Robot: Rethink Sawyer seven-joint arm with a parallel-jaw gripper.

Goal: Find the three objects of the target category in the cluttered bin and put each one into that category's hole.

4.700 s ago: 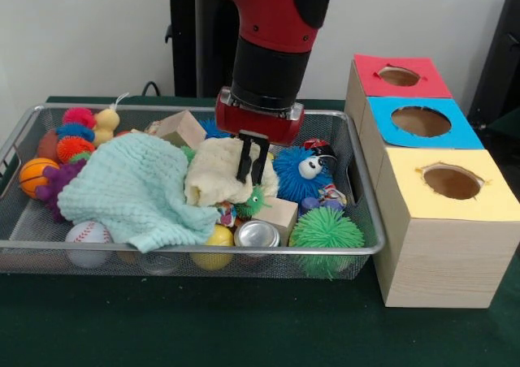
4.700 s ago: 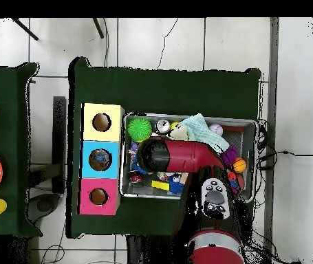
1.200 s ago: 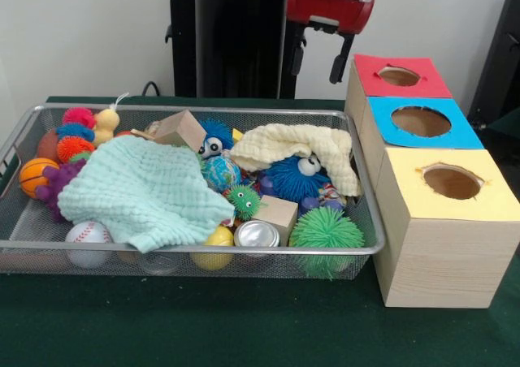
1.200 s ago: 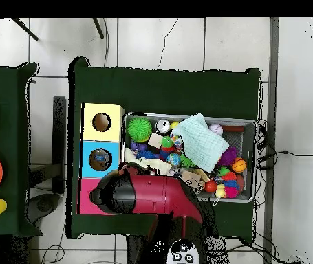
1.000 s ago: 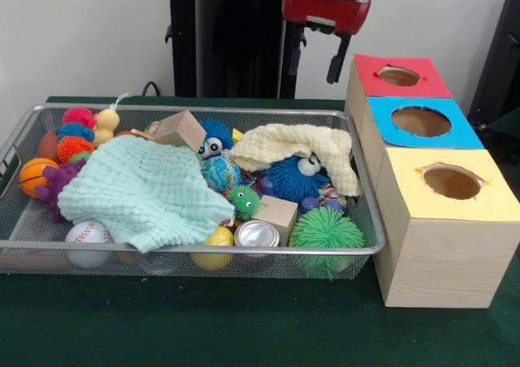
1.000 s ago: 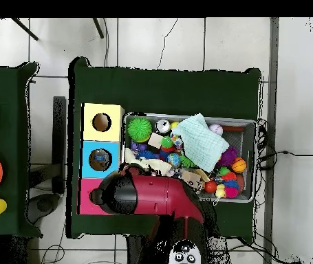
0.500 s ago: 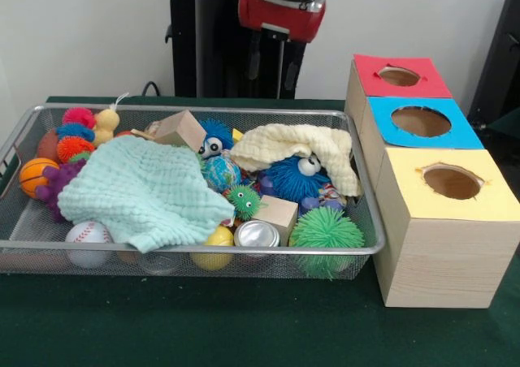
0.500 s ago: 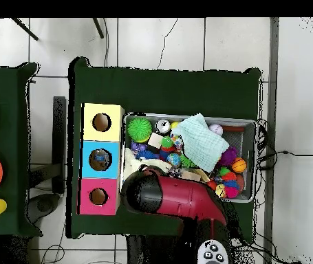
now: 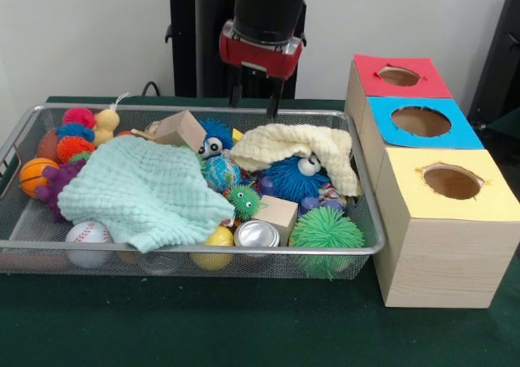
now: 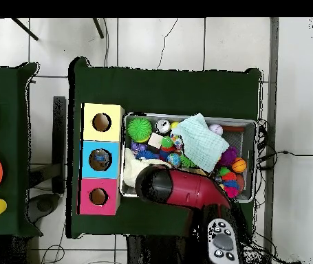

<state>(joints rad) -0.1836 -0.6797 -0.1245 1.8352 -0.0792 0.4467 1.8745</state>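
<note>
Gripper (image 9: 253, 101), fingers apart and seemingly empty, returning from beside the red-topped hole (image 9: 399, 76) to hover over the bin's (image 9: 203, 250) far rim above the yellow cloth (image 9: 302, 144), searching resuming.

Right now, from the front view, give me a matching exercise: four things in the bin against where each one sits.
Things:
1. basketball
2. silver can
3. green spiky ball
4. cream cloth

Places:
A. front right corner of the bin
B. draped over the blue googly-eyed ball
C. left end, beside the mint cloth
D. against the front rim, in front of a wooden block

Pairs: 1-C, 2-D, 3-A, 4-B
</note>
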